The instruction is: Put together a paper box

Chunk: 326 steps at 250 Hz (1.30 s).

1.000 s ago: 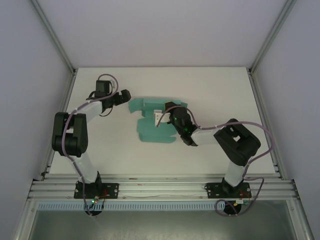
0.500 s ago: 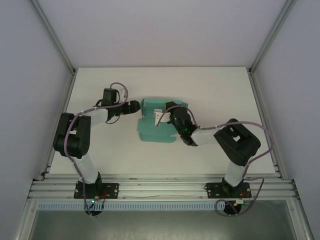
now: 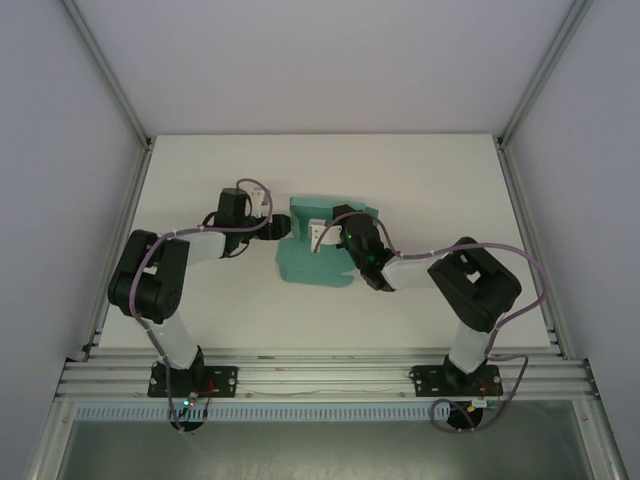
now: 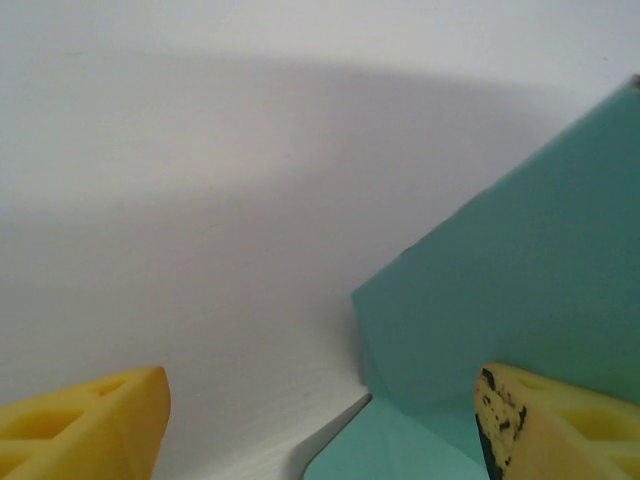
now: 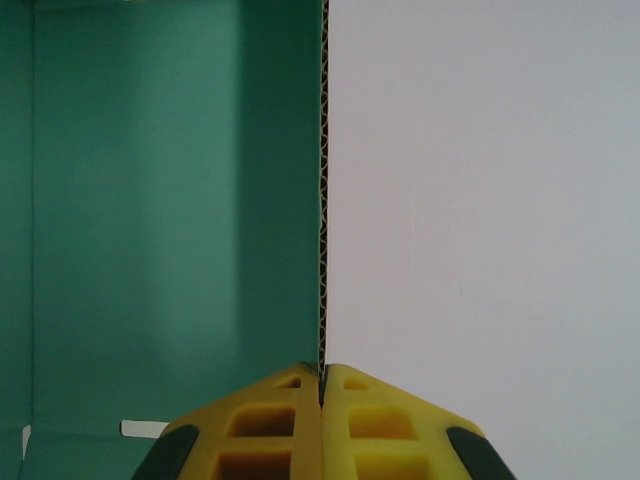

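Inside right pincer (image 5: 322, 388) — paper box (image 5: 170, 200) edge

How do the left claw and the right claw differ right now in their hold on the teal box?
The left claw is open, fingers spread wide; the right claw is shut, pinching an upright wall of the paper box. The left claw grips nothing, with card just ahead of one finger; the right claw has the wall's corrugated edge between its fingers. Both have yellow fingers and sit at the box.
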Each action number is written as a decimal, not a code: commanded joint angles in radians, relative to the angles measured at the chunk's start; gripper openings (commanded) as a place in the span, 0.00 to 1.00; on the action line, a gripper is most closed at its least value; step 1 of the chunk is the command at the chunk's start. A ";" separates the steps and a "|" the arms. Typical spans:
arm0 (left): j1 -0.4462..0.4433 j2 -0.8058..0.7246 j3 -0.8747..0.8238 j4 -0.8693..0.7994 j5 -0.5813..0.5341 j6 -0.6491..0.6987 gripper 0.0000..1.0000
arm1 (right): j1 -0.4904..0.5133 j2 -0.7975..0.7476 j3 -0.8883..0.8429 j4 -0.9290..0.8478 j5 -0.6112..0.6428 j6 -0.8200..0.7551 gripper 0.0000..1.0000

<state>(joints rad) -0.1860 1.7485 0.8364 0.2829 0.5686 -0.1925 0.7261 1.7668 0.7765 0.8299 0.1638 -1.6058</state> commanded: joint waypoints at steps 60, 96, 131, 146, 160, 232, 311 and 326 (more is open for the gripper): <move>-0.028 0.003 -0.063 0.243 0.109 0.067 0.79 | 0.011 0.008 0.035 -0.051 0.043 -0.028 0.00; -0.030 0.001 -0.071 0.231 0.119 0.098 0.80 | 0.010 0.001 0.036 -0.071 0.055 -0.031 0.00; -0.029 0.001 -0.062 0.214 0.129 0.106 0.79 | 0.010 0.000 0.038 -0.080 0.069 -0.034 0.00; -0.030 0.001 -0.062 0.222 0.124 0.105 0.79 | 0.011 0.000 0.035 -0.078 0.064 -0.037 0.00; -0.029 0.007 -0.052 0.221 0.126 0.111 0.79 | 0.011 -0.001 0.035 -0.078 0.059 -0.037 0.00; -0.066 0.054 0.017 0.189 0.070 0.132 0.77 | 0.026 -0.009 0.016 -0.097 0.035 -0.037 0.00; -0.084 0.058 -0.022 0.255 -0.063 0.130 0.63 | 0.069 -0.010 -0.068 -0.146 0.063 -0.015 0.00; -0.091 0.065 -0.020 0.265 -0.080 0.139 0.62 | 0.080 -0.009 -0.074 -0.151 0.065 -0.013 0.00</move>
<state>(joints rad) -0.2668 1.7897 0.8211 0.4706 0.5644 -0.0868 0.7712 1.7622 0.7460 0.7696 0.2413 -1.6249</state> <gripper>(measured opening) 0.626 0.050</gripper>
